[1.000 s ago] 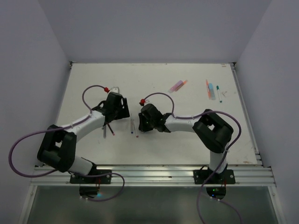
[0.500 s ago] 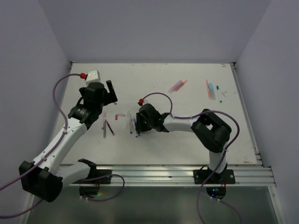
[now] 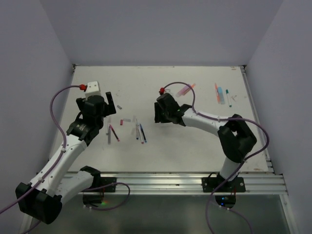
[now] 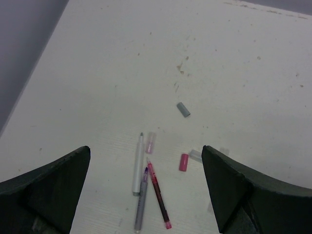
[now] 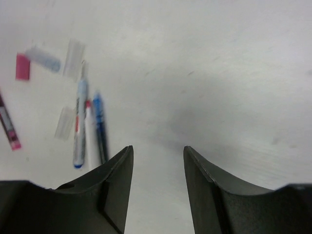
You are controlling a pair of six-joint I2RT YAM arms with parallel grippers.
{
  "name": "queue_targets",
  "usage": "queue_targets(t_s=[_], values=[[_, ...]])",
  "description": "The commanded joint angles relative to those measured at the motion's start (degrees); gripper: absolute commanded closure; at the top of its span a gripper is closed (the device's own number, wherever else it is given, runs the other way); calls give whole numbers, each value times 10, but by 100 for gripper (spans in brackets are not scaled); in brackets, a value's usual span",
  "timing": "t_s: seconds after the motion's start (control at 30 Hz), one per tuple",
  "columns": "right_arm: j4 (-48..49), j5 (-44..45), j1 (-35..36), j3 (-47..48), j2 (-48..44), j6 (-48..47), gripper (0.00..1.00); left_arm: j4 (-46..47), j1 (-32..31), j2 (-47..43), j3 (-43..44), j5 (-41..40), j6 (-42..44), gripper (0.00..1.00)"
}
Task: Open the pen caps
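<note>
Uncapped pens lie in two groups mid-table. On the left are a white pen [image 4: 138, 165], a grey-purple pen [image 4: 141, 200] and a red pen [image 4: 158, 195]. To their right lie a blue pen [image 5: 100, 126] and a white-and-blue pen [image 5: 80, 124]. Loose pen caps lie around them: grey [image 4: 183, 109], pale pink [image 4: 150, 142], red [image 4: 184, 162] and clear [image 4: 195, 155]. My left gripper [image 3: 110, 102] [image 4: 145, 148] hangs wide open above the left group. My right gripper [image 3: 157, 113] [image 5: 158, 147] is open over bare table, right of the blue pen, with nothing between its fingers.
Capped pens lie at the back right: a pink-and-orange pair [image 3: 185, 89], then orange [image 3: 216, 92], light blue [image 3: 221, 94] and teal [image 3: 228, 98] ones. Side walls close in the table [image 3: 195, 146] left and right, and a rail runs along its near edge.
My left arm swung up and left off the pens and opened wide. My right gripper opened, left its pens on the table and moved right and back.
</note>
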Motion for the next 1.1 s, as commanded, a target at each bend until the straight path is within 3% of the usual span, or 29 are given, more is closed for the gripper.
queue_targets(t_s=[0.0,0.17,0.43,0.73,1.07], values=[[-68,68,-86,33,-60,-29,49,38,4,-5,-10,-15,17,0],[-94,110,-240,57,-65,-102,45,36,4,-12,-13,-13,20,0],[-94,59,-433,122,16,-126,47,40,4,-21,-22,-13,22,0],[-135,62,-527,251,135,-142,50,41,4,-22,-23,-11,26,0],[-146,42,-578,263,183,-142,51,42,4,-20,-25,-1,28,0]])
